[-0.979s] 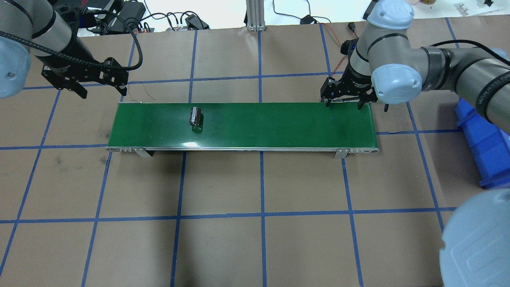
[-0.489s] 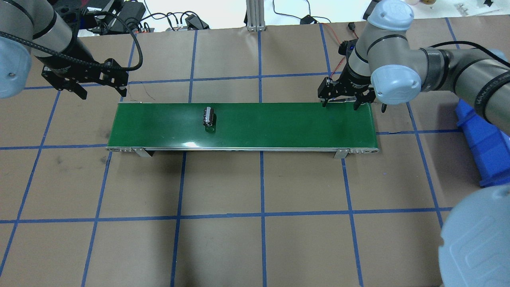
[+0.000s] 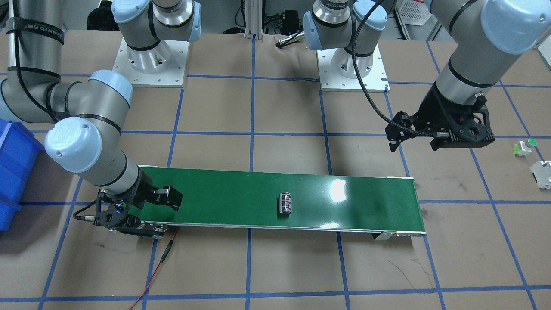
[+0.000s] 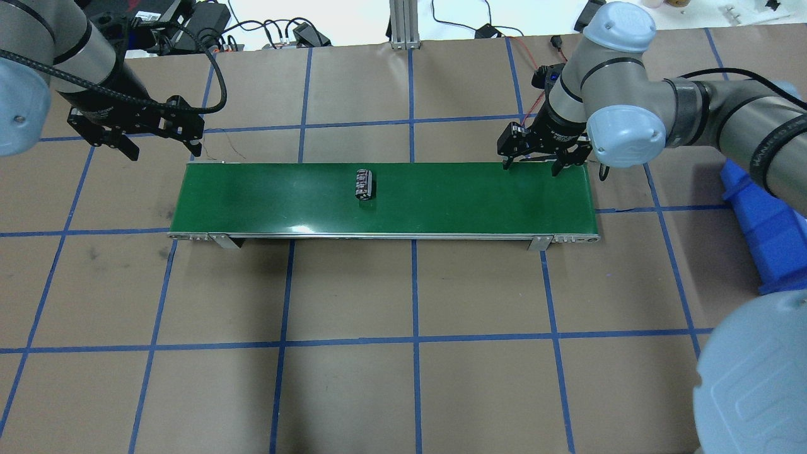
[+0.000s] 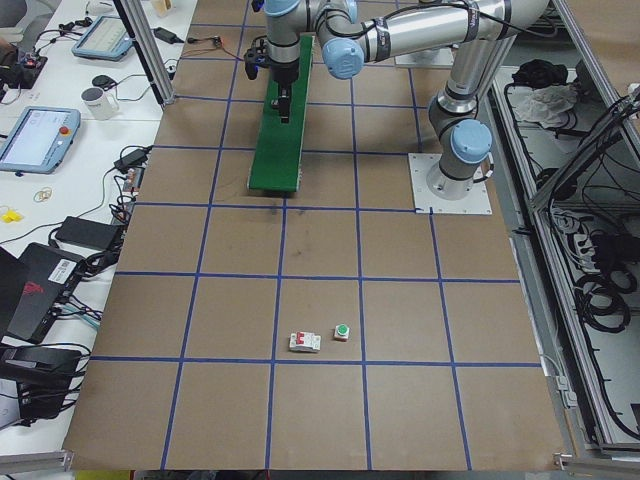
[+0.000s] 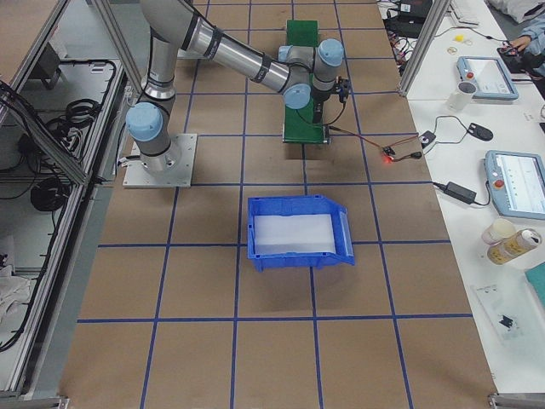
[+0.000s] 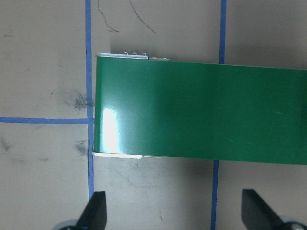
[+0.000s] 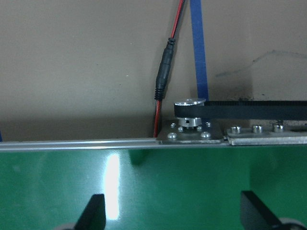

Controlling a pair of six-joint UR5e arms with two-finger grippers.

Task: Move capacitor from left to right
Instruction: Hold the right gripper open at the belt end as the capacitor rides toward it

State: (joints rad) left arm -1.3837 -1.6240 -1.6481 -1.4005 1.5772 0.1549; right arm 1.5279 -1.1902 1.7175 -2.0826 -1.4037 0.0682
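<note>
The capacitor (image 4: 364, 183), a stubby dark cylinder with light stripes, lies on its side on the green conveyor belt (image 4: 454, 202), left of the belt's middle. It also shows in the front-facing view (image 3: 285, 203). My left gripper (image 4: 165, 146) is open and empty, above the table just beyond the belt's left end; its wrist view (image 7: 175, 215) shows that belt end (image 7: 192, 110) bare. My right gripper (image 4: 531, 165) is open and empty, low over the far edge of the belt's right end; its wrist view (image 8: 172, 215) shows belt and pulley (image 8: 189, 103).
A blue bin (image 4: 763, 227) stands on the table past the belt's right end. A small white part with a green cap (image 3: 526, 146) and a blocky white-grey piece (image 3: 542, 173) lie far off the left end. A red-black cable (image 8: 163, 72) runs from the belt's right end.
The capacitor has travelled to the right along the belt. My right gripper has shifted slightly left at the belt's far edge. The left gripper has barely moved.
</note>
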